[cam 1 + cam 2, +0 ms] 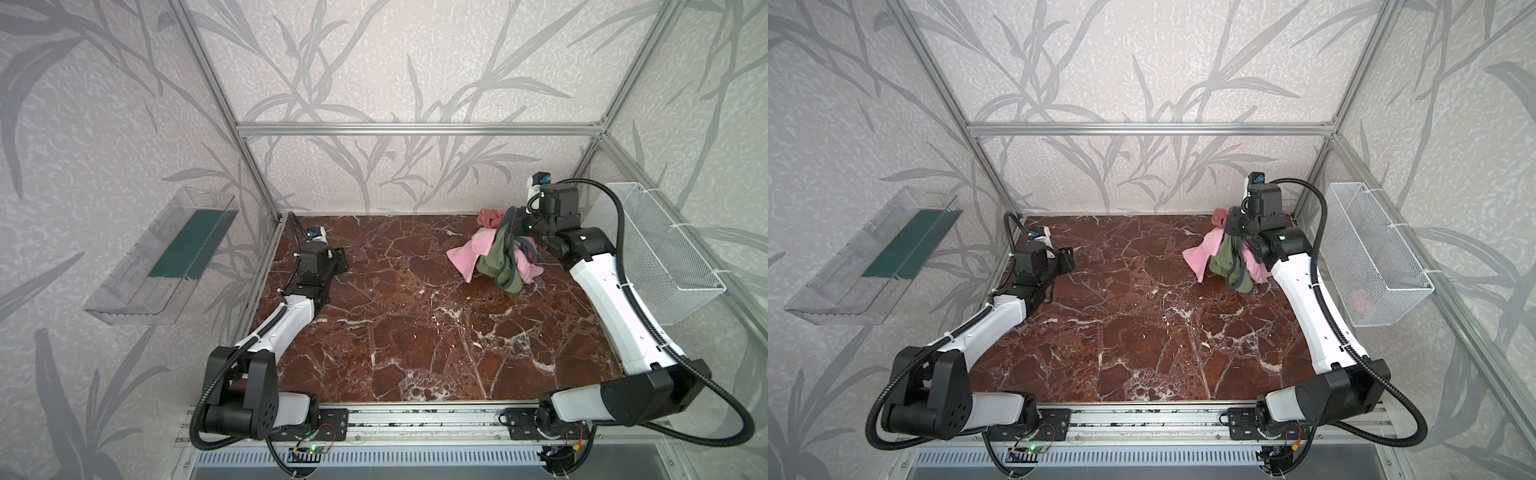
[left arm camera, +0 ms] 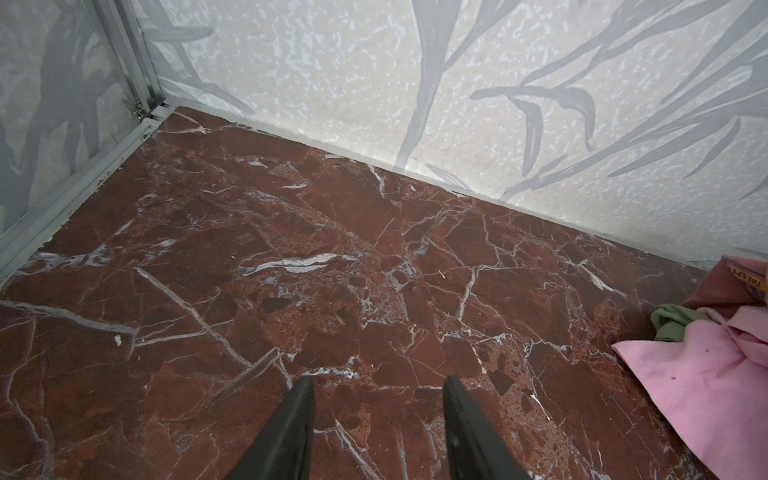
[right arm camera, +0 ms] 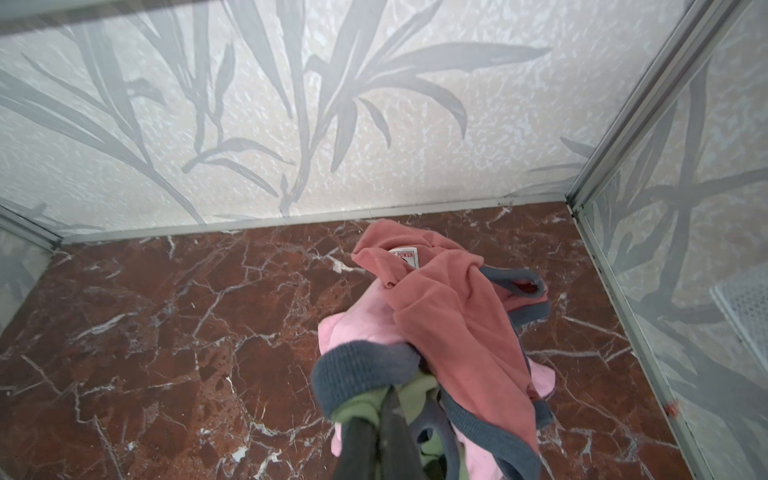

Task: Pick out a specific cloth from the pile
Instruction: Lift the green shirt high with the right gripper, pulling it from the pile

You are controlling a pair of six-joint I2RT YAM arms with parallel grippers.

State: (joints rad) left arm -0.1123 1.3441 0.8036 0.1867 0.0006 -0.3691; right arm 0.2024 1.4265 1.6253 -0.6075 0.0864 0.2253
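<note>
A red-brown marbled table (image 1: 415, 332) is seen, with the pile (image 1: 1229, 257) of small garments carried on it. A white wire basket (image 1: 665, 257) is hung on the wall near the pile, to its right. A clear plastic tray (image 1: 166, 257) is mounted well apart from the pile, far to its left. Within the pile, the light pink cloth (image 1: 467, 253) is spread along the left and right edges, and the salmon-red shirt (image 3: 457, 307) is bunched at the far side. The olive-green cloth (image 1: 498, 262), trimmed in navy, is found at the pile's middle, raised in a peak and draped down the near side. Its upper edge is pinched by the right fingers (image 3: 395, 424), pressed together on it above the pile. The left fingers (image 2: 295, 424) are held spread, with nothing between them, well to the left of the pile.
</note>
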